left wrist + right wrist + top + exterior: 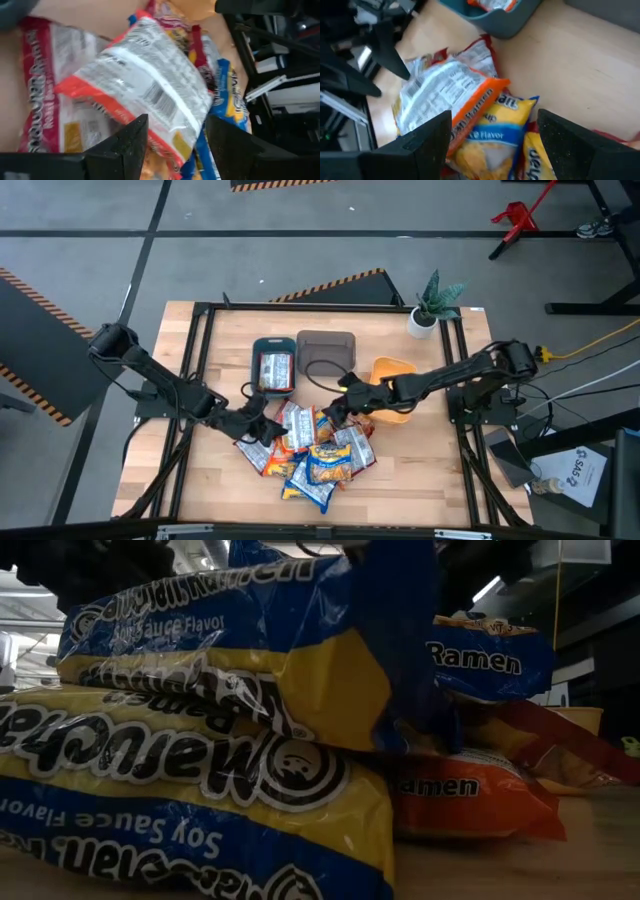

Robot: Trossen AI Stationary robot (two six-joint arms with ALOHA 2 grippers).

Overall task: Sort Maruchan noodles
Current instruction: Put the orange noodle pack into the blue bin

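A: Left hand (262, 413)?
B: Fingers spread, holding nothing, at the Maruchan noodles (312, 450) heaped mid-desk (420, 480); the packets' long axes point every way.
A: Right hand (338, 405)?
B: Spread too, empty, over the heap. Lower packets hidden.

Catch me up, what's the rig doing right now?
Sorting ramen. A heap of crinkly plastic Maruchan noodle packets, orange, yellow-and-blue and silvery-white, lies mid-table. The left gripper is open around an orange-edged silvery packet at the heap's left edge. The right gripper, also open, hovers over the heap's upper right. One packet already lies in the teal plastic tray; the grey tray holds none.
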